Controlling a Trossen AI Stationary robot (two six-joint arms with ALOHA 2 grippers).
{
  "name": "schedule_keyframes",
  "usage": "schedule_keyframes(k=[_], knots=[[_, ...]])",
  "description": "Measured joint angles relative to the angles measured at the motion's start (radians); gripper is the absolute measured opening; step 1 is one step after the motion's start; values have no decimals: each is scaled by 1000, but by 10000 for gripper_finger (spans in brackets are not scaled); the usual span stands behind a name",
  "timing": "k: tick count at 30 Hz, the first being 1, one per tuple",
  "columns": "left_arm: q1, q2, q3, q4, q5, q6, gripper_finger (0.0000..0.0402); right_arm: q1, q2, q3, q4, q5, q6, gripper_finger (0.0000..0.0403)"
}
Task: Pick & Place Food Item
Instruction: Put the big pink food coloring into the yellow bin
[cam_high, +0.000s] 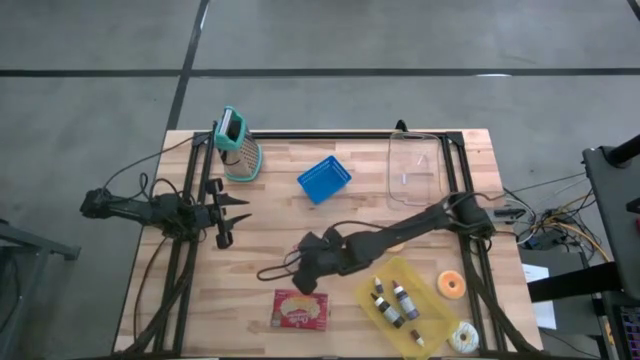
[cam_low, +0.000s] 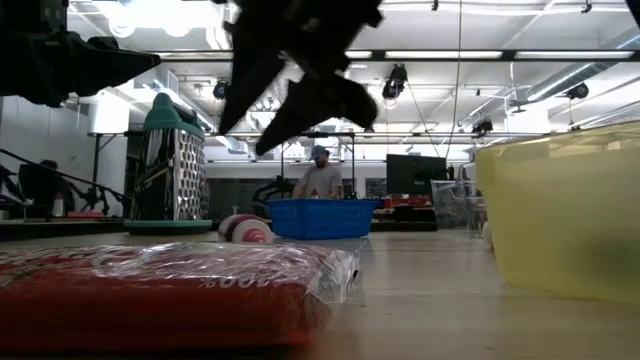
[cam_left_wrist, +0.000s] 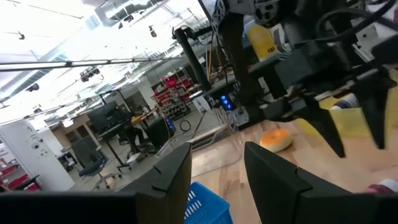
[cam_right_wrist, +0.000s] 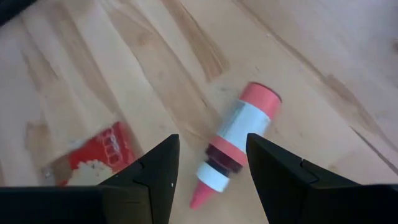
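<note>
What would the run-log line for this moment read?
right gripper: open, hovering over red-and-white squeeze bottle lying on table | left gripper: open, waiting at left | red snack packet: untouched

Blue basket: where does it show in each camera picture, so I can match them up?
High view: blue basket, upper middle of the picture.
Low view: basket at the centre, far back.
Left wrist view: basket at the lower edge, just past the left tool.
Right wrist view: not in it.
Shared landmark: the grater, left of the basket in the high and low views.
</note>
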Motion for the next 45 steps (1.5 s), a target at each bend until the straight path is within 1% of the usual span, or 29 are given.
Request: schedule_keyframes(k=[3, 5, 8, 13, 16, 30, 36, 39, 42, 45], knots=[[0, 4, 0, 1, 0, 0, 152, 1, 47, 63, -51, 0, 13, 183], [0, 4, 0, 0, 1, 0, 152, 1, 77, 105, -85, 1, 56, 183], [0, 4, 0, 0, 2, 0, 152, -4, 113, 162, -182, 8, 102, 183], [0, 8, 0, 2, 2, 0, 152, -5, 176, 243, -238, 10, 92, 183], [0, 10, 0, 0, 2, 0, 152, -6, 207, 269, -265, 8, 92, 183], [0, 11, 0, 0, 2, 0, 152, -42, 250, 258, -275, -2, 104, 183], [0, 11, 0, 0, 2, 0, 152, -49, 254, 250, -269, -24, 105, 183], [0, 11, 0, 0, 2, 0, 152, -49, 256, 243, -272, -44, 105, 183], [0, 11, 0, 0, 2, 0, 152, -53, 256, 230, -262, -90, 108, 183], [0, 11, 0, 0, 1, 0, 152, -59, 256, 211, -243, -101, 104, 183]])
